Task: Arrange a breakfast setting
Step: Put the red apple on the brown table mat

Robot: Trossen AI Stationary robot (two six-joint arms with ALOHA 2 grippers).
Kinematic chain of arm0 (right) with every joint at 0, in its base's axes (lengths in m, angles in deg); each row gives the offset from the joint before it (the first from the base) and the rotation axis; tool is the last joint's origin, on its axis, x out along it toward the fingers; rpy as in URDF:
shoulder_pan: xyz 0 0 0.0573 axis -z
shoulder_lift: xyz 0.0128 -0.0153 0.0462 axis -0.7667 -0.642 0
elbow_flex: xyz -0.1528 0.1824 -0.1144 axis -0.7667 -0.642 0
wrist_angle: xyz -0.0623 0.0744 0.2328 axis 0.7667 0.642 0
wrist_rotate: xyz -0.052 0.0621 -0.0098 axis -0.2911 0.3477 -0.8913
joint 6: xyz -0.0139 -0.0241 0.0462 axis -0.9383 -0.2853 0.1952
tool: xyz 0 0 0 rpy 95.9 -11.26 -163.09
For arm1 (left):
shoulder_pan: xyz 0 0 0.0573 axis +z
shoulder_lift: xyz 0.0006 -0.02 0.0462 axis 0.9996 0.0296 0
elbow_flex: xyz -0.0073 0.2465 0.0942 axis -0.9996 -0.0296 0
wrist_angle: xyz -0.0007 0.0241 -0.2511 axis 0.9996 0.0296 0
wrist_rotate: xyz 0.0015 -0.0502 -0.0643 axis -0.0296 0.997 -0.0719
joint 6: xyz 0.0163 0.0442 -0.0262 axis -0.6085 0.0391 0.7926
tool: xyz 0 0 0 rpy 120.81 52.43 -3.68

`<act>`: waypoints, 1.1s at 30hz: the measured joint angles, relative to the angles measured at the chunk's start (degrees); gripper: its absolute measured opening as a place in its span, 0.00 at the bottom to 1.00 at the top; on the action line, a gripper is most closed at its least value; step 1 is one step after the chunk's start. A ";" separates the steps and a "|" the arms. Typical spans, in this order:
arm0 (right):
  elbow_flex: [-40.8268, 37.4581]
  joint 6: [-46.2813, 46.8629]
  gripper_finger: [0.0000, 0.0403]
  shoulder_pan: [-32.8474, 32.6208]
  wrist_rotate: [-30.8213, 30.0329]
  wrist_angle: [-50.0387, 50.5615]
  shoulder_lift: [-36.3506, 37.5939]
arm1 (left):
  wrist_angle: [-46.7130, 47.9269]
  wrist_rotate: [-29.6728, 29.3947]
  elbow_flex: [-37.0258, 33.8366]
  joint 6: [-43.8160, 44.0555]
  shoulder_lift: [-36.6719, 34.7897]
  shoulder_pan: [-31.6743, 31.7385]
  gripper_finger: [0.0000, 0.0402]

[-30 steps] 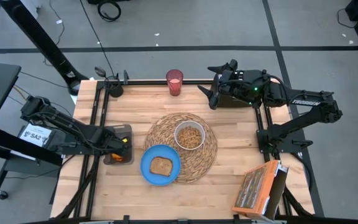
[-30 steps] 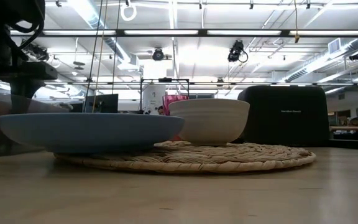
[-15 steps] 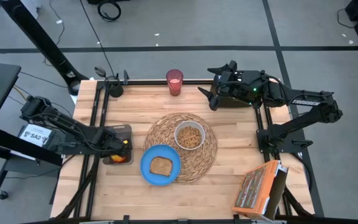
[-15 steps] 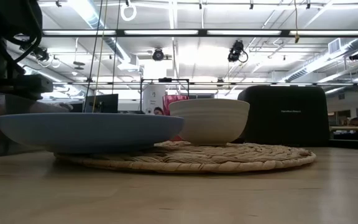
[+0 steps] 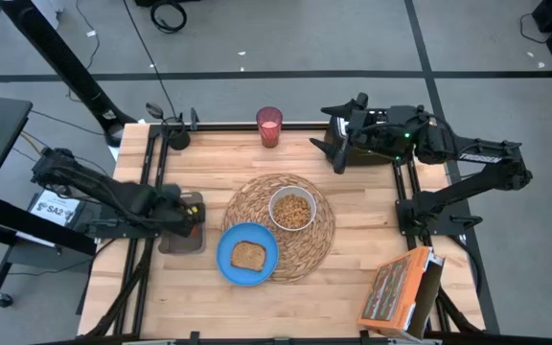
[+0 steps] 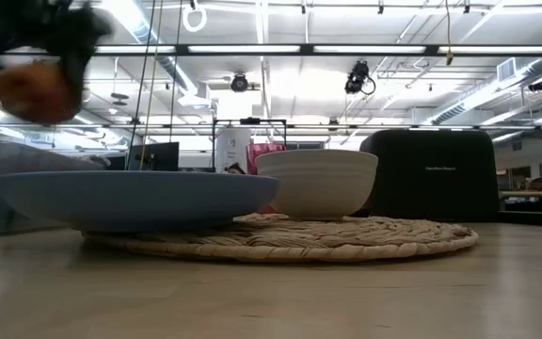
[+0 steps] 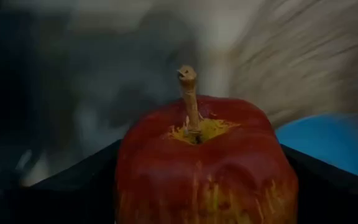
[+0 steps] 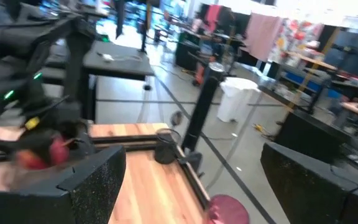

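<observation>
The wooden table [image 5: 353, 249] holds the straw placemat [image 5: 319, 240], cereal-filled white bowl [image 5: 292, 209] and blue plate [image 5: 248, 254] with toast [image 5: 248, 255] at centre frame. My left gripper [image 5: 186, 213] has just lifted the red apple [image 7: 204, 165] off the dark tray [image 5: 182, 240], so it can travel to the setting. The apple sits clamped between my fingers, stem up. My right gripper [image 5: 338, 153] waits upper right, fingers wide.

Red apple [image 7: 207, 165], yellow-streaked; blue plate [image 5: 247, 254].

Past my right gripper's [image 8: 188, 180] spread fingers I see the pink cup [image 8: 227, 208], with the left gripper [image 8: 39, 149] farther off holding the red apple [image 8: 56, 151].
</observation>
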 joint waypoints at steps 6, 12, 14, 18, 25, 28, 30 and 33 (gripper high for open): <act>0.00 -0.41 0.93 -3.60 4.15 1.81 0.63 | -9.09 -29.22 6.61 -26.92 0.37 2.59 0.84; 0.00 -1.81 0.93 -9.91 4.58 4.72 0.44 | -34.52 -27.87 0.42 -61.04 2.98 11.31 0.85; 0.00 -1.87 0.93 -11.46 4.40 4.26 0.52 | -41.75 -26.09 -2.09 -65.01 4.02 14.81 0.85; 0.00 -0.03 0.93 -13.66 2.79 2.47 0.49 | -65.39 -23.50 -9.86 -78.16 5.68 19.30 0.84; -0.07 4.67 0.93 -14.73 -3.70 0.83 0.09 | -94.41 -16.66 -19.26 -94.25 13.37 24.10 0.84; -0.04 6.26 0.93 -14.73 -6.06 0.46 -0.30 | -102.38 -14.38 -20.79 -95.08 17.84 25.55 0.84; -0.07 6.58 0.93 -14.73 -7.24 0.02 -0.60 | -104.77 -13.99 -20.82 -95.49 20.94 26.14 0.84; -0.04 6.58 0.93 -14.73 -8.71 -0.63 -1.03 | -107.94 -14.02 -20.81 -96.51 24.99 26.00 0.84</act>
